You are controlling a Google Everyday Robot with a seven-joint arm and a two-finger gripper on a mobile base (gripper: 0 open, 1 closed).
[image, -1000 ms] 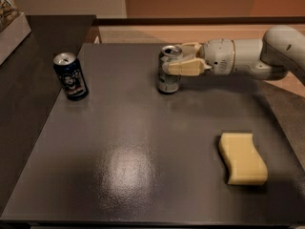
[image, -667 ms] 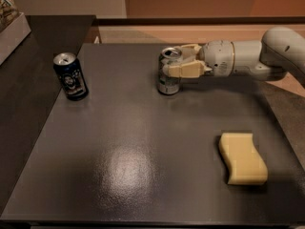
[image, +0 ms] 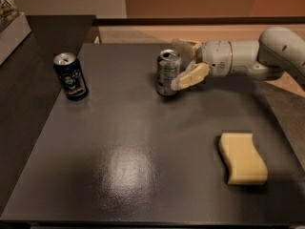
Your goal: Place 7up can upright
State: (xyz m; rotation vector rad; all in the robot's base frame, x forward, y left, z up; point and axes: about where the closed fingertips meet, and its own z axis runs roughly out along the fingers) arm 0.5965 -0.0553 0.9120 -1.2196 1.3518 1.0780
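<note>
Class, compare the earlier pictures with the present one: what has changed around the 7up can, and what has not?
The gripper has spread its fingers, the near one swinging toward the camera, apparently letting go of the 7up can, which stays upright in the same spot. The blue can, sponge and table are unchanged.

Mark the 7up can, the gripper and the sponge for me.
7up can (image: pixel 165 76), camera view, label side.
gripper (image: pixel 177 65), camera view, its front end at the 7up can.
yellow sponge (image: pixel 242 159), camera view, top face.
</note>
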